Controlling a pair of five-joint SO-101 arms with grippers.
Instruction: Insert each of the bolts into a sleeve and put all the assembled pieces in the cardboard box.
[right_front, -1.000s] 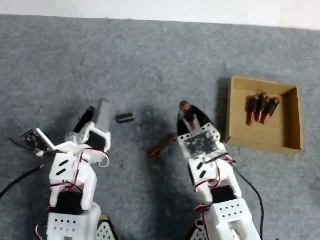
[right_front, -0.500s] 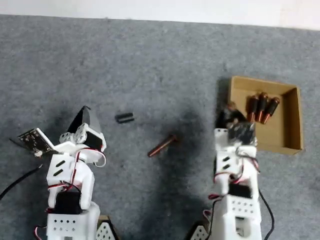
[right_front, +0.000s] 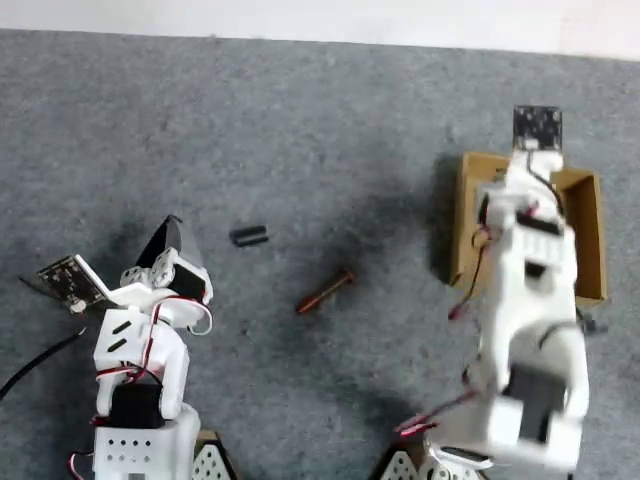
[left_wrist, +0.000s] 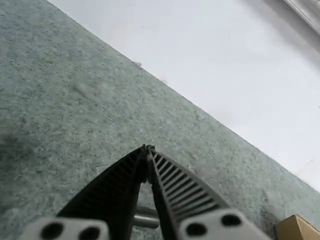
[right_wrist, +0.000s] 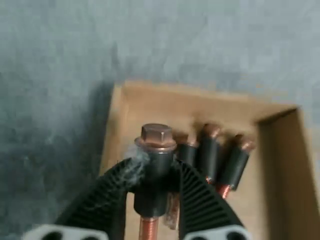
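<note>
Right claw (right_wrist: 156, 168) pinching sleeved bolt (right_wrist: 156, 139) over cardboard box (right_wrist: 113, 131); left claw (left_wrist: 148, 149) pressed together

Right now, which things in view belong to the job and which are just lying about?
Job: bolt-in-sleeve piece held in the right end effector over the cardboard box; three assembled pieces inside it; loose bolt; loose sleeve.
Not job: grey mat; white surface beyond it.
</note>
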